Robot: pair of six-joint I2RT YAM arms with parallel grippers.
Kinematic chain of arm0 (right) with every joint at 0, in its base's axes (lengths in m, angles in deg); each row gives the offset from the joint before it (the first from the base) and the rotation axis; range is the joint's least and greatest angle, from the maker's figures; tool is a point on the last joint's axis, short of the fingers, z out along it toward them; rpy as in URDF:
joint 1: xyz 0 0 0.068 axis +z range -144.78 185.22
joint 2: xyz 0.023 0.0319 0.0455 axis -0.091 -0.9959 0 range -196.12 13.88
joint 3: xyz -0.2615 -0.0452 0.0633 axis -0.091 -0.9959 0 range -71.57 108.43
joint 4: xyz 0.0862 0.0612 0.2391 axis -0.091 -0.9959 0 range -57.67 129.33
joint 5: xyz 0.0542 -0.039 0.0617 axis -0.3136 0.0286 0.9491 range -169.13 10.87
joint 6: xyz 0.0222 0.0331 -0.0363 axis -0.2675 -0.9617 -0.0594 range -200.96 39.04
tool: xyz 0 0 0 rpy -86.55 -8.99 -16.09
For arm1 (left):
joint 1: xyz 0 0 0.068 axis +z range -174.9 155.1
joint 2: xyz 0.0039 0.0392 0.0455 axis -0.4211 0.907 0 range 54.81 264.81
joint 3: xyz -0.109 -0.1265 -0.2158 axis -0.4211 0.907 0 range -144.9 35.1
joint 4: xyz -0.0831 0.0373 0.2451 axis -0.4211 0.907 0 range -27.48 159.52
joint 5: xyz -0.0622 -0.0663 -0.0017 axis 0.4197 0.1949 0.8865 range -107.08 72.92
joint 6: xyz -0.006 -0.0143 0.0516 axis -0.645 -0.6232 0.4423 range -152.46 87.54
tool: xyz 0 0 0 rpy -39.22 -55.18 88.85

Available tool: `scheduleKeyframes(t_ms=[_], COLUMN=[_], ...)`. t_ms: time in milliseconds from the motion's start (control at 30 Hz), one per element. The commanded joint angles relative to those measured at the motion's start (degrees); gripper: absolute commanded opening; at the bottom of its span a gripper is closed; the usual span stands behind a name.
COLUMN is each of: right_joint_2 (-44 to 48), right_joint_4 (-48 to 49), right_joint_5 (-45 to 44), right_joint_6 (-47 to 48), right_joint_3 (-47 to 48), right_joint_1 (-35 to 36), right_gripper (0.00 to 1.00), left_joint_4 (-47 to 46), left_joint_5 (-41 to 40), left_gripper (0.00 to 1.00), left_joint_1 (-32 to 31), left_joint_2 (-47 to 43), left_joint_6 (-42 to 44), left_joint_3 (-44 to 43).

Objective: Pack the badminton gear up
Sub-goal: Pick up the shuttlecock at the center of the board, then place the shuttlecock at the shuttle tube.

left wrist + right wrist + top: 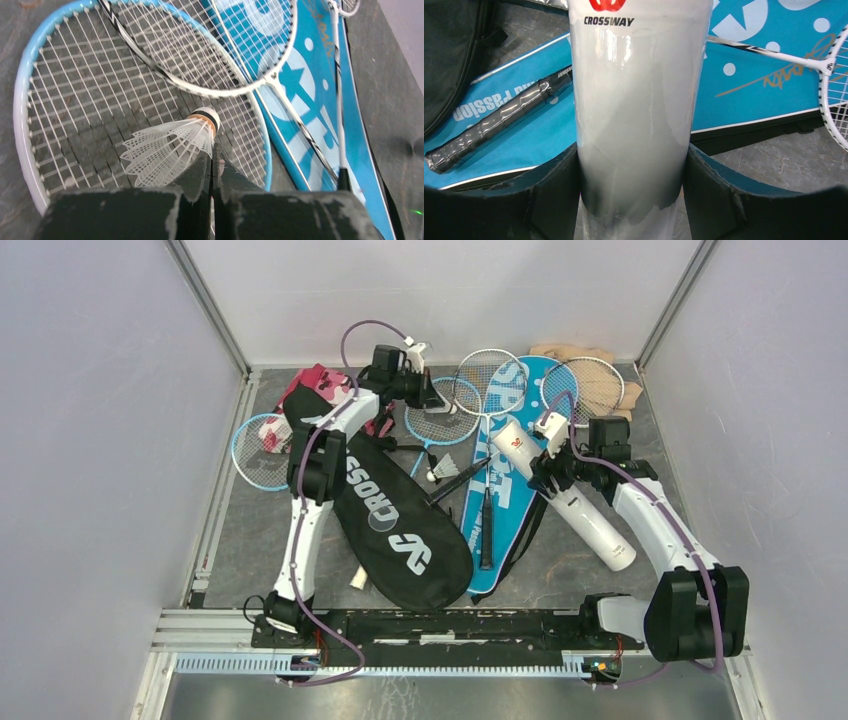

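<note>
My left gripper (214, 147) is shut on a white shuttlecock (170, 147), pinching its skirt near the cork, over the strings of a blue racket (22, 100). A silver racket (220, 92) lies across that one. My right gripper (631, 165) is shut on the long white tube (639, 100), one finger on each side. In the top view the tube (595, 530) slants across the blue "SPORT" cover (500, 490), and the left gripper (440, 400) is at the back centre. The black "CROSSWAY" cover (390, 520) lies in the middle. A second shuttlecock (440, 473) rests between the covers.
Another blue racket (262, 450) lies at the left beside a pink camouflage cloth (315, 380). A silver racket (590, 385) and a beige cloth (570, 352) sit at the back right. A black racket handle (499, 120) lies on the blue cover. Walls close in on three sides.
</note>
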Motion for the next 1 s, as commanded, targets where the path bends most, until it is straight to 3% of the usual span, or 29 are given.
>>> scheduleKeyframes(t_ms=[0, 400, 667, 967], right_joint_2=[-1.1, -3.6, -4.4, -6.1], right_joint_4=[-1.0, -10.7, -12.6, -16.2], right_joint_5=[4.0, 9.2, 9.7, 12.1], right_joint_6=[2.5, 16.7, 21.9, 26.8], right_joint_3=[2.3, 6.4, 7.5, 10.0], right_joint_1=[-0.2, 3.8, 7.7, 10.6], right_gripper=[0.13, 0.14, 0.14, 0.14], left_joint_4=[0.1, 19.8, 30.2, 29.5], left_joint_5=[5.6, 15.7, 22.3, 22.1], left_gripper=[0.02, 0.02, 0.02, 0.02], left_joint_1=[1.3, 2.9, 2.2, -2.7], left_joint_2=[-10.8, -35.0, -49.9, -58.8], left_joint_6=[3.2, 23.7, 31.9, 34.0], left_joint_3=[4.1, 21.4, 32.0, 43.0])
